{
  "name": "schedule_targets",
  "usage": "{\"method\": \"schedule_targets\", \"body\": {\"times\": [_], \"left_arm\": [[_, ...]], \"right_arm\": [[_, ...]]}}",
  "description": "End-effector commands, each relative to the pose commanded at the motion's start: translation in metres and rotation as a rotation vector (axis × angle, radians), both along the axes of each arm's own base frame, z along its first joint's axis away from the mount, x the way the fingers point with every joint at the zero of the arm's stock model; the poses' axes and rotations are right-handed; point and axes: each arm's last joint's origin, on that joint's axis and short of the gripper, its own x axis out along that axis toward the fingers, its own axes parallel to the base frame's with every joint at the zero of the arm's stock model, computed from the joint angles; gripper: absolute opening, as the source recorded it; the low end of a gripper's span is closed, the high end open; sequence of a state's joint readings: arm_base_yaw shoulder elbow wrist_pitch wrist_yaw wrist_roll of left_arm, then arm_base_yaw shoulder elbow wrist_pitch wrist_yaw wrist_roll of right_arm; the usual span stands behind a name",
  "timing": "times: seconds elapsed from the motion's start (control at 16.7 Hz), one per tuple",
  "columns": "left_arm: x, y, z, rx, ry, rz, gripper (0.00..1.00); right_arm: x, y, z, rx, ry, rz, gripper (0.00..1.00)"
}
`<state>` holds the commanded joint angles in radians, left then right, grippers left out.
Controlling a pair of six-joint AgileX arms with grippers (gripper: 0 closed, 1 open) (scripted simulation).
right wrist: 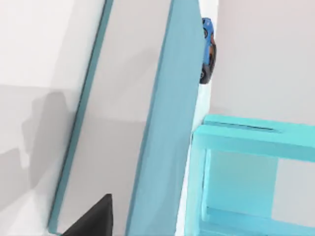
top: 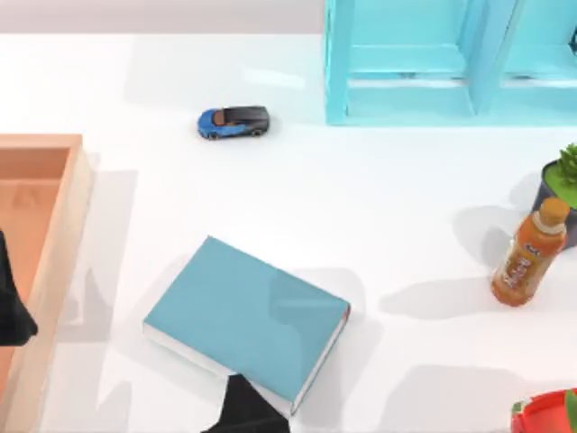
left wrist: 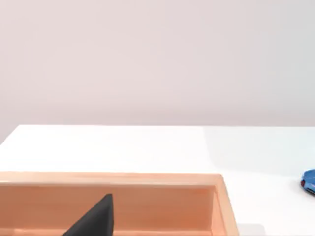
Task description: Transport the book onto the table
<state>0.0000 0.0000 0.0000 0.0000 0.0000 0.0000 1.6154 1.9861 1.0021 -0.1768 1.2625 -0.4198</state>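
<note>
The book (top: pixel 243 317) lies flat on the white counter (top: pixel 379 207), near its front edge. It looks big, heavy and stiff with a smooth cover, so grab its page edge. The right end effector (top: pixel 242 408) touches that near edge; I cannot tell if it is apart or together.

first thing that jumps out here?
The big teal book lying flat on the white table, near the front middle, with the right end effector at its near edge. Next, the turquoise shelf unit at the back right and the small blue toy car to its left. The wooden tray sits at the left edge with the left end effector over it, and an orange bottle stands at the right.
</note>
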Motion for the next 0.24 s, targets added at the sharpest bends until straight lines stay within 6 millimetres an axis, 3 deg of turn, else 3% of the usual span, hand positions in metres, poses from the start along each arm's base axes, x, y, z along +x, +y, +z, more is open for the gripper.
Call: {"method": "schedule_targets", "body": {"times": [0.24], "left_arm": [[0.0,0.0,0.0,0.0,0.0,0.0,1.0]], "right_arm": [[-0.02,0.001,0.012,0.049,-0.009,0.03,1.0]]}}
